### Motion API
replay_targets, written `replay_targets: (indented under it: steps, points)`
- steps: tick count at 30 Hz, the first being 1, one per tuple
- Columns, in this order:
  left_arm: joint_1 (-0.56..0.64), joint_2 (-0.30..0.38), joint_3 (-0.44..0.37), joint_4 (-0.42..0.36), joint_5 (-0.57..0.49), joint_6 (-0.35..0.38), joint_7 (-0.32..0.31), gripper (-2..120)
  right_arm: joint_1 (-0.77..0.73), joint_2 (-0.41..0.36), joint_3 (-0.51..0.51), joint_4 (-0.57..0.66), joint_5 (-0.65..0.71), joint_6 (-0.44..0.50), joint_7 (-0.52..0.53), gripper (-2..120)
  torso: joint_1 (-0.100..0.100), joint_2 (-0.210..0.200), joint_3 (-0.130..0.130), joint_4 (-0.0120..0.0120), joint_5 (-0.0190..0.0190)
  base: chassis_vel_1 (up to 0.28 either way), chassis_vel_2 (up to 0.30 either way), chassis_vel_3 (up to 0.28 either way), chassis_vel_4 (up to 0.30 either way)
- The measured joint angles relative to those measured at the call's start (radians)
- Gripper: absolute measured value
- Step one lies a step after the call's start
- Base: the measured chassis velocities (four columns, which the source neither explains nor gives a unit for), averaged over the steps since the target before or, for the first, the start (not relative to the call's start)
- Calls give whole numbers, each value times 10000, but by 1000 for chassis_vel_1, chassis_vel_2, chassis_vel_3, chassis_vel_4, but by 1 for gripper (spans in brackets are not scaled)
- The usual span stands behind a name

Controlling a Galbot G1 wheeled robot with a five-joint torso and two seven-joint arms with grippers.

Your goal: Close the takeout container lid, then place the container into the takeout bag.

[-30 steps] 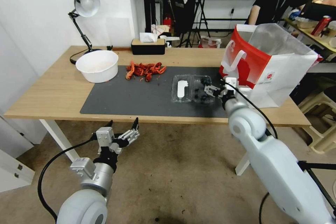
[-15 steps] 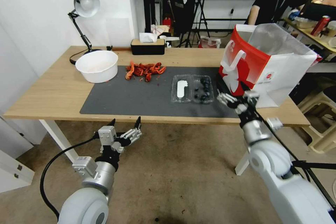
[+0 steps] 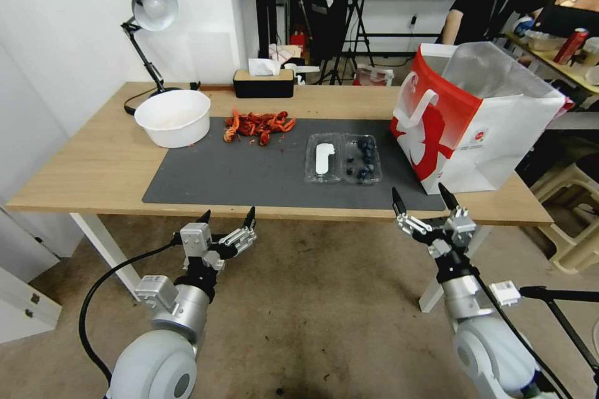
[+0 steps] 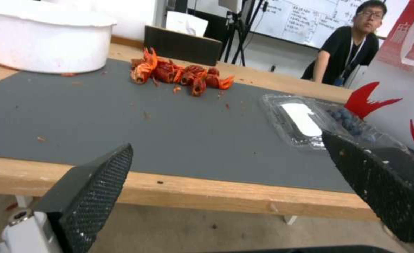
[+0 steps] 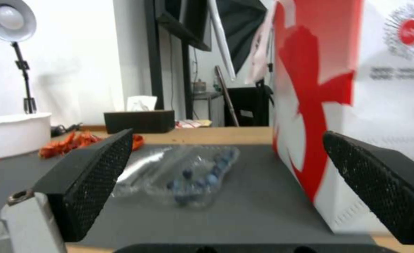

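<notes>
A: Where is the container (image 3: 362,161)?
B: It lies open on the grey mat (image 3: 237,174), on the right part of the bench (image 3: 93,162). The half with blueberries is on the right, and the lid (image 3: 323,159) lies flat on its left, the white label facing up.
A: And the bag (image 3: 480,118)?
B: It stands upright just to the right of the container, mouth open, the foil lining visible. Its corner rests on the right end of the mat.
A: What do the grippers do?
B: Both are a little above the height of the bench, in front of it. The right gripper (image 3: 424,204) is in front of the bag's near corner, jaws wide open, holding nothing. The left gripper (image 3: 226,218) is in front of the left half of the mat, jaws also spread wide and empty.
A: Anything else on the bench?
B: A heap of red crayfish shells (image 3: 259,124) at the mat's far edge, a white bowl (image 3: 173,117) to the left of it, a lamp (image 3: 150,12) and a tissue box (image 3: 264,81) behind.
</notes>
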Motion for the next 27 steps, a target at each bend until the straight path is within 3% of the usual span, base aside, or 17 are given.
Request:
replay_targets:
  steps: [10, 18, 20, 23, 27]
  points:
    - [-132, 36, 151, 92, -591, -35, -43, 100, -877, 445, 447, -49, -16, 329, -240, 100, 0, 0, 0, -3, 1, 0, 0, 0, 0]
    - [-893, 127, 808, 223, -2509, -770, -561, 100, -626, 352, 206, -57, -5, 230, -156, 100, 0, 1, 0, -3, 1, 0, 0, 0, 0]
    - [-1252, 216, 990, 273, -3571, -906, -746, 100, -446, 206, 43, -97, 34, 145, -123, 100, 0, 0, 1, 7, 3, 0, 0, 0, 0]
    - [-1640, 310, 1168, 331, -4485, -965, -824, 100, -441, 168, 8, -100, 45, 130, -123, 100, 1, 0, 1, 0, 2, 0, 0, 0, 0]
    - [-2868, 284, 2206, 537, -7714, -970, -1103, 100, -652, 231, 68, 14, 46, 130, -151, 100, 1, 0, 1, -4, 2, 0, 0, 0, 0]
